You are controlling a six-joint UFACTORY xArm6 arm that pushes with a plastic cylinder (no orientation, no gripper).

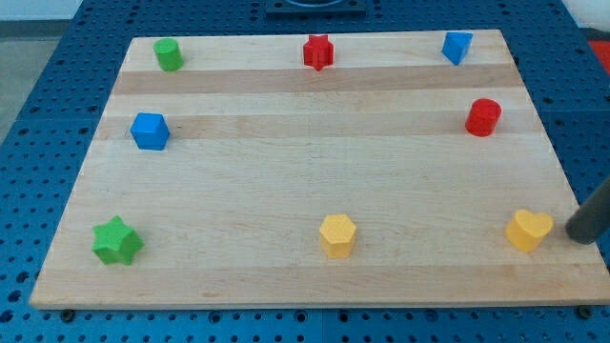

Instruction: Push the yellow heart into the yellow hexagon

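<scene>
The yellow heart (528, 230) lies near the board's right edge at the view's lower right. The yellow hexagon (337, 234) sits at the bottom centre, far to the heart's left at about the same height. My dark rod enters from the view's right edge, and my tip (578, 232) rests just right of the heart, a small gap apart from it. The heart lies between the tip and the hexagon.
The wooden board (315, 181) rests on a blue perforated table. Other blocks: a green star (116, 241) at lower left, a blue cube (150, 131) at left, a green cylinder (169, 54), a red star (318, 51), a blue block (457, 46) along the top, a red cylinder (483, 117) at right.
</scene>
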